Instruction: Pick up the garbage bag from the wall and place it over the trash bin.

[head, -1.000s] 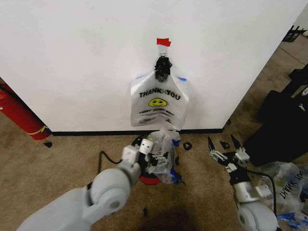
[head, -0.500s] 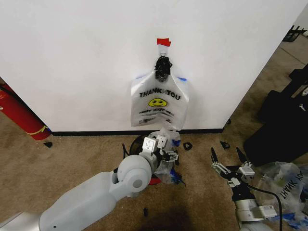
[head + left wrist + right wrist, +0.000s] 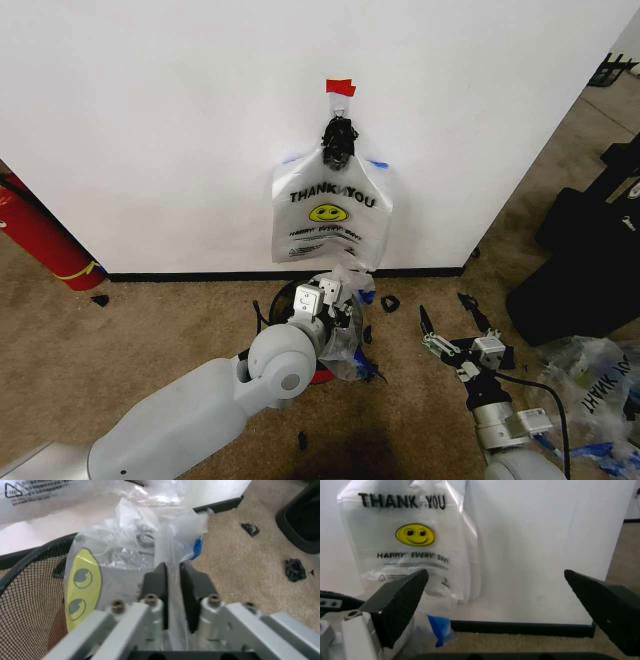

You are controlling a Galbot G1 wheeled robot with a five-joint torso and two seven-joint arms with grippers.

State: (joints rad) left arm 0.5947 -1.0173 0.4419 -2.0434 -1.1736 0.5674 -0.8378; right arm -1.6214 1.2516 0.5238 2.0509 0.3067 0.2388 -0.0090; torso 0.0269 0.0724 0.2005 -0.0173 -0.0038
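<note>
Since a moment ago the spread-open right gripper (image 3: 446, 323) has shifted left; the left gripper (image 3: 173, 578) pinches crumpled plastic (image 3: 145, 536) over the trash bin (image 3: 283, 296), while the garbage bag (image 3: 331, 213) hangs lengthwise down the wall (image 3: 160, 130)

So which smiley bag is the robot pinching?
The crumpled garbage bag over the trash bin, clamped in the left gripper. The other smiley bag hangs flat on the wall, untouched.
</note>
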